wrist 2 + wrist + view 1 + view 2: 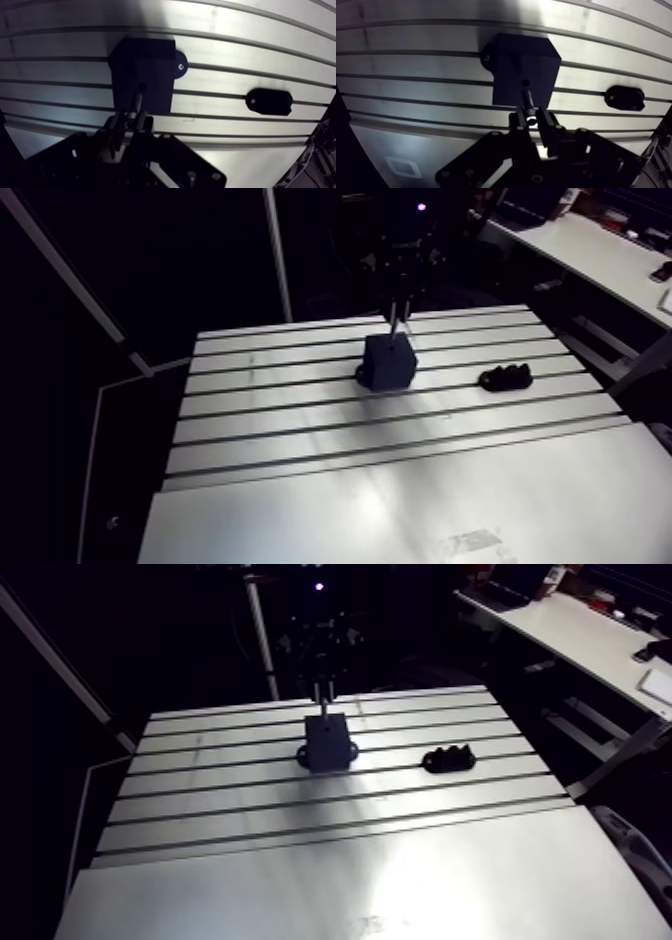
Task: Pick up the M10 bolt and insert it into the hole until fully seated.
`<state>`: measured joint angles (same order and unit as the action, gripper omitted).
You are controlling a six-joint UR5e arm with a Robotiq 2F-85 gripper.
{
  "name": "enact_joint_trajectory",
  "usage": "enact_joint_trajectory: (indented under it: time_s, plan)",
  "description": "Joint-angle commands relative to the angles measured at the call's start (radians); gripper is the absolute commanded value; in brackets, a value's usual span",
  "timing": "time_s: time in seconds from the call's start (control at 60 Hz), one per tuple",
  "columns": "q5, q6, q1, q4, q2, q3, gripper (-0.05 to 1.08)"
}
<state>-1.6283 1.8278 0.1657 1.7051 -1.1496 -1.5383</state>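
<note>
M10 bolt [528, 104]: slim, straight shank, dark along most of its length, with a bright glint at the gripped end. It is pinched in the claw [532, 120], whose two fingers [520, 121] press on it from either side with only the bolt's width between them. The shank points away from the claw toward the dark block [511, 65], and the tip ends just short of the small round hole [525, 82] in the block's upper face. Contact between tip and face cannot be made out. The block is matt black and box-shaped with one cut corner. Wrist view only: the hole itself, the grip on the bolt, and a rounded ear [179, 66] with a pale screw head at the block's side. Arm view only: the overall layout. The block [388, 360] stands on the far half of the worktop [400, 488], roughly mid-width, and the claw comes straight down over it with the bolt showing as a thin pale line [398, 320] above the block's top. A small dark part [505, 376], low and lumpy, lies to the right of the block, well apart from it, flat on the surface. In the wrist view it reads as a rounded oblong with one pale dot. Worktop: bare aluminium. The far half has long slots [380, 420] running left to right. The near half is a plain sheet with a broad patch of glare.
</note>
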Motion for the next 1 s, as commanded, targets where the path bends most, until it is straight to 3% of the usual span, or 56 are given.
enact_joint_trajectory:
  time_s: [0.017,1.0]
  plan:
    - [0.000,0.000,0.000,0.007,0.004,-0.003,1.08]
    - [0.000,0.000,0.003,0.014,0.026,-0.006,1.08]
